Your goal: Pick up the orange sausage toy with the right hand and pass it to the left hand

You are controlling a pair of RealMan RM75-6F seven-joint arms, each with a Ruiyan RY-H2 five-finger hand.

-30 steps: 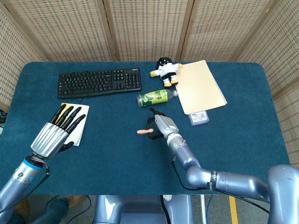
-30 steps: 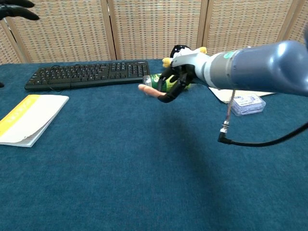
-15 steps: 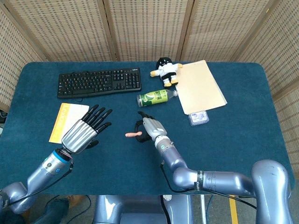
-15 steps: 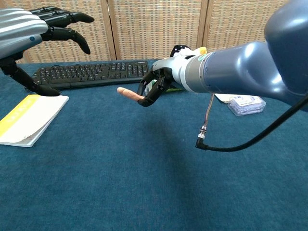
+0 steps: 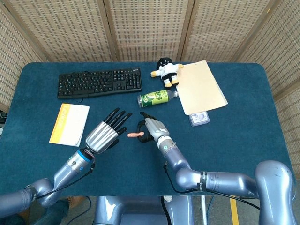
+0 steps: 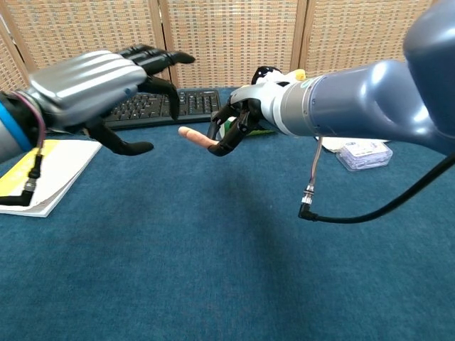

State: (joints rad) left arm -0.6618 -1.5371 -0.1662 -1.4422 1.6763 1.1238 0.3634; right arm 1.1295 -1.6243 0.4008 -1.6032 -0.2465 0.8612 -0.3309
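My right hand [image 5: 151,128] [image 6: 239,122] grips one end of the orange sausage toy [image 5: 135,135] [image 6: 195,137] above the middle of the blue table. The toy's free end points left. My left hand [image 5: 106,132] [image 6: 106,84] hovers just left of the toy with its fingers spread and nothing in it. A small gap separates the left fingertips from the toy's free end.
A black keyboard [image 5: 99,82] lies at the back left and a yellow-edged notebook [image 5: 69,124] at the left. Behind the hands are a green bottle [image 5: 157,97], a plush toy [image 5: 166,71], a beige folder [image 5: 200,86] and a small clear box [image 5: 199,118].
My left hand has swung right from over the notebook to close beside the sausage toy. My right hand holds the toy in nearly the same place as half a second ago.
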